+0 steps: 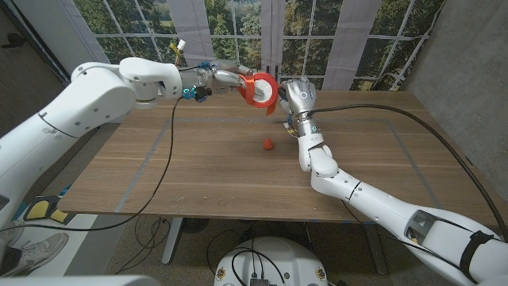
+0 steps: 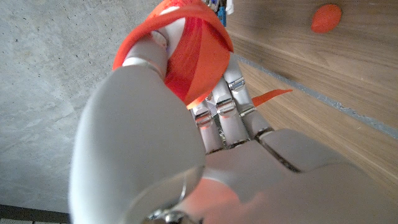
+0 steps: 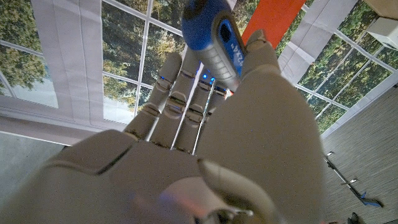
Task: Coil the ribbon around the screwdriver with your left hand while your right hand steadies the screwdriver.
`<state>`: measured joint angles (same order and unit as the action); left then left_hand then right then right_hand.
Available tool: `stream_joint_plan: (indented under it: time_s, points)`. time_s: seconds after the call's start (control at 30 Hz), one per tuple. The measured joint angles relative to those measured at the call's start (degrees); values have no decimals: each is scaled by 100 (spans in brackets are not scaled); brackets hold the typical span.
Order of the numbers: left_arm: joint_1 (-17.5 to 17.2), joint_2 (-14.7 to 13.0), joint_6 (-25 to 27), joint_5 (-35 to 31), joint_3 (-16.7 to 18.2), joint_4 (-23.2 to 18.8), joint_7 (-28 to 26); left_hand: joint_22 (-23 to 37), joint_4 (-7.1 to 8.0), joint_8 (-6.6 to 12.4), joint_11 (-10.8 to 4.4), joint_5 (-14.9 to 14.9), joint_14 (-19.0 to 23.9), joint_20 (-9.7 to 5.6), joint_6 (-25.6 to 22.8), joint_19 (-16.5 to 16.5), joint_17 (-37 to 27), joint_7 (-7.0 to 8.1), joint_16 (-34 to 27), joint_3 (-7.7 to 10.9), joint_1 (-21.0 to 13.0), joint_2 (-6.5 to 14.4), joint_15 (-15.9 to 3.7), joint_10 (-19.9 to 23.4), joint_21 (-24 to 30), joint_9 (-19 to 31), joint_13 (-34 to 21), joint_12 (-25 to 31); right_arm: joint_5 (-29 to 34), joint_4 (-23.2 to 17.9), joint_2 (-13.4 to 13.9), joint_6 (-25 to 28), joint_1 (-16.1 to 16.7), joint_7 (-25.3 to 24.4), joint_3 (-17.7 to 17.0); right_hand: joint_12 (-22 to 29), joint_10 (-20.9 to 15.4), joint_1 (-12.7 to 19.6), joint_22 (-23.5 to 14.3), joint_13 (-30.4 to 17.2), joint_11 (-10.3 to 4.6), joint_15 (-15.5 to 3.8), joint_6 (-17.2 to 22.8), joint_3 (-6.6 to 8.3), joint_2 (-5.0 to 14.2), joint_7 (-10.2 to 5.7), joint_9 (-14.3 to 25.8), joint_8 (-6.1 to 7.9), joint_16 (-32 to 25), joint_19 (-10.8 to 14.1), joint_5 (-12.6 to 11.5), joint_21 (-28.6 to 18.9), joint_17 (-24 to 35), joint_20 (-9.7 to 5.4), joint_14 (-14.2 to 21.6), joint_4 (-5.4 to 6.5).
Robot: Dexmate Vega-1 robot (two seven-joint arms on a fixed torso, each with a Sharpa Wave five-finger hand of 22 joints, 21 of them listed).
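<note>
Nearest the robot, on the bare middle of the brown wooden table [image 1: 198, 171], lies a small round red-orange piece [image 1: 268, 144], well apart from both hands and touched by neither. Beyond it, raised above the far half of the table, the right hand [image 1: 299, 97] has its fingers [image 3: 177, 106] closed around the blue-and-grey plastic handle of the screwdriver [image 3: 214, 38]; its shaft is hidden, so I cannot tell which way the tip points. Just beside it, on the robot's left, the left hand [image 1: 226, 78] holds the orange-red ribbon [image 1: 259, 89], which shows as a wide loop with a pale inner face. In the left wrist view the fingers [image 2: 227, 106] curl under that loop while the thumb reaches under a band of it onto the pale inner face, and a loose pointed tail trails off beyond them. The ribbon looks light, thin and limp: it should fold and slip easily, so it is best pinched flat near where it leaves the loop and kept under gentle tension, or the turns will likely slacken and slide. The screwdriver is stiff and its handle looks moulded for grip; holding it by the handle leaves the shaft free for winding, though a smooth metal shaft may let the coils creep.
</note>
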<state>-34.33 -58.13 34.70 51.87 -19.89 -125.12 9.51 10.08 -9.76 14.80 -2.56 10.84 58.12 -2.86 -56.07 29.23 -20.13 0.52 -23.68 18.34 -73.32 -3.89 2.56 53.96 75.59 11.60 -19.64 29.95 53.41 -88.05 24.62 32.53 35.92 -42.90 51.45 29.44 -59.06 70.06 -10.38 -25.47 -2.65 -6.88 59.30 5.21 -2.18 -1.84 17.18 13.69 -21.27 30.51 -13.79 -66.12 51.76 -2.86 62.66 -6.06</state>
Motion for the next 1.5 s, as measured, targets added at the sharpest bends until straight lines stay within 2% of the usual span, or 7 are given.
stream_joint_plan:
  time_s: [0.37,0.77,0.8,1.1,1.3,1.47,1.5]
  points:
    - [-423,-159,-68,186,109,107,2,0,0,-35,-1,-6,1,1,-28,0,0,-8,23,0,0,0,0,0,0,0,-1,-6,-200,-173,23,59,115,-382,-204,-25,1,1,0,0,0,-12,-1,-15,-1,-1,22,-6,43,0,0,-22,13,0,12,0]
    - [-1122,-419,-196,194,331,20,-111,0,0,-19,-1,-9,1,31,-29,-29,0,-7,46,0,0,0,0,0,0,0,-2,-23,-360,-245,3,158,188,-654,-339,-48,2,16,-1,-1,0,-17,20,-29,-16,18,34,-44,43,0,2,-44,16,0,18,1]
    - [-1195,-435,-386,247,360,27,-268,0,0,-19,-1,-9,1,31,-30,-29,0,-7,52,0,0,0,0,0,0,0,-2,-23,-372,-281,0,166,211,-674,-383,-49,2,16,-1,-2,0,-17,20,-29,-16,18,33,-48,43,0,4,-44,16,0,18,1]
    - [-1617,-493,-474,437,534,217,-486,0,0,-20,-23,-9,1,31,-38,-29,0,1,71,0,0,0,0,22,0,0,-3,-68,-485,-349,9,152,265,-826,-458,-56,-23,16,-1,-171,0,-17,41,-29,-16,-3,5,-45,44,0,10,-54,44,0,18,1]
    - [-1784,-500,-501,513,670,336,-683,0,0,-22,-23,-9,2,19,-39,-61,-132,1,111,0,0,0,0,22,28,0,-3,-72,-544,-463,102,-122,314,-906,-478,-56,-24,54,-2,-171,0,-18,60,-29,-54,-22,5,-45,82,0,11,-88,50,0,18,1]
    - [-1876,-501,-518,560,814,427,-883,0,0,-24,-24,-10,2,20,-40,-61,-134,2,117,0,0,0,0,23,28,0,-3,-72,-570,-606,286,-532,378,-946,-481,-56,-23,54,-2,-171,0,-18,60,-30,-54,-22,5,-45,82,-19,13,-88,50,-19,18,1]
    - [-1891,-498,-520,597,855,465,-1006,0,0,-25,-31,-9,2,20,-40,-62,-135,2,123,0,0,0,0,30,28,0,-3,-81,-570,-713,399,-636,431,-953,-487,-56,-23,54,-2,-170,0,-18,60,-30,-54,-22,5,-45,82,-22,18,-88,50,-22,18,1]
